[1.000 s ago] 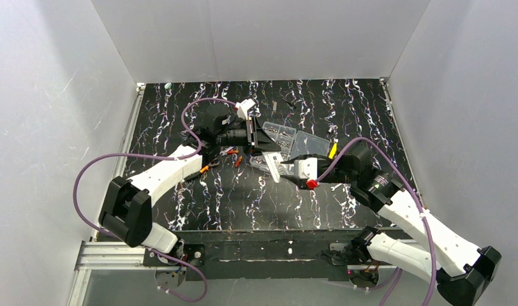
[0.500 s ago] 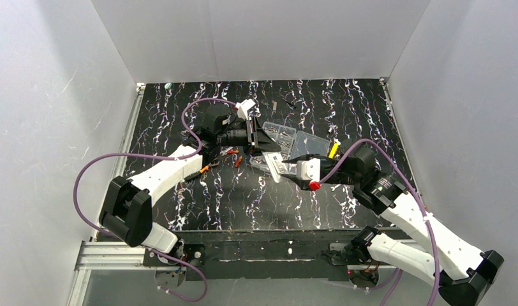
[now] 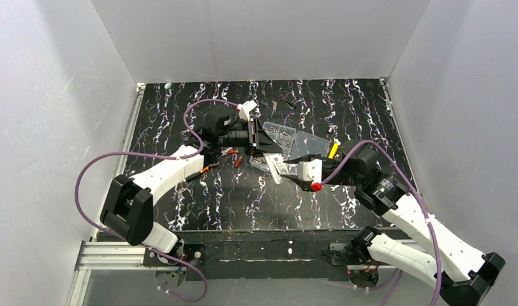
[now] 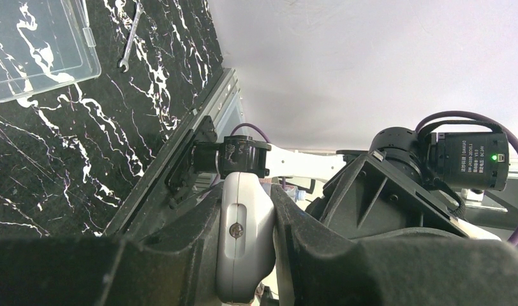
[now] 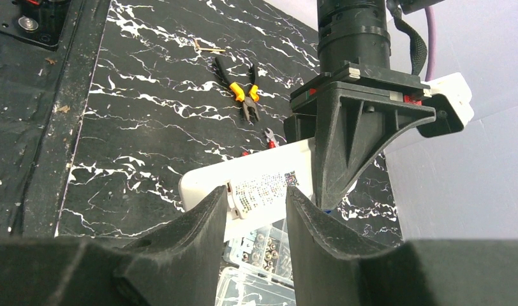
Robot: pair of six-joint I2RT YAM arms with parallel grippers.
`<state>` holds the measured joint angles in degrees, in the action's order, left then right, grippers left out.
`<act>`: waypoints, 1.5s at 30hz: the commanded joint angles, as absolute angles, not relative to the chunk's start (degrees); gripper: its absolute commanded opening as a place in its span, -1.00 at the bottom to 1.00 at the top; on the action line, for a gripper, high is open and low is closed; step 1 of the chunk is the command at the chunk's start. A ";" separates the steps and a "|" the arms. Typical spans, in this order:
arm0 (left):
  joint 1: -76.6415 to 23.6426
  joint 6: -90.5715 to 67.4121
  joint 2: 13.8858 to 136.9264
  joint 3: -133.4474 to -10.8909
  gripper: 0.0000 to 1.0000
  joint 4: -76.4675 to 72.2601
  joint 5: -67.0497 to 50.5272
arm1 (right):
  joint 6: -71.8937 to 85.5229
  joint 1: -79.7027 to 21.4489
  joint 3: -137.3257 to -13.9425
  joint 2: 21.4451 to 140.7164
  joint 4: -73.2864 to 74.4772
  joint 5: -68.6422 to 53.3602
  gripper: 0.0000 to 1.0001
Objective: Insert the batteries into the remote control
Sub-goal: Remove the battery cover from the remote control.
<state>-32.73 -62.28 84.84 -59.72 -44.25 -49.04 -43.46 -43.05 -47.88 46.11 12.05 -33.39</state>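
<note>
Left claw (image 4: 245, 245) clamps the remote control (image 5: 256, 185) near one end. Right claw (image 5: 255, 199), fingers parted, sits just short of the remote, whose long axis runs crosswise to it, labelled face toward it. Under the remote lies a clear screw box (image 5: 263, 248); beyond the remote, yellow-and-black-handled pliers (image 5: 240, 95) lie on the worktop (image 5: 148, 115).

White walls (image 3: 263, 38), black white-veined tabletop (image 3: 244, 204), aluminium rail (image 3: 106, 254) at near edge

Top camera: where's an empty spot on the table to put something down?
The table is bare along its near edge and in its far right corner. The middle is crowded: the remote control, the clear plastic box and the pliers bunch together there.
</note>
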 commanded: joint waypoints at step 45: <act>-33.66 -61.20 84.29 -60.62 -1.00 -43.54 -52.14 | 1.54 -42.80 -52.23 39.29 12.39 -15.00 0.23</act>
<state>-33.39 -62.74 85.10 -59.72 -43.66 -50.30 -20.71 -43.05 -47.22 39.11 14.98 -24.38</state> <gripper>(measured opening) 0.260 0.635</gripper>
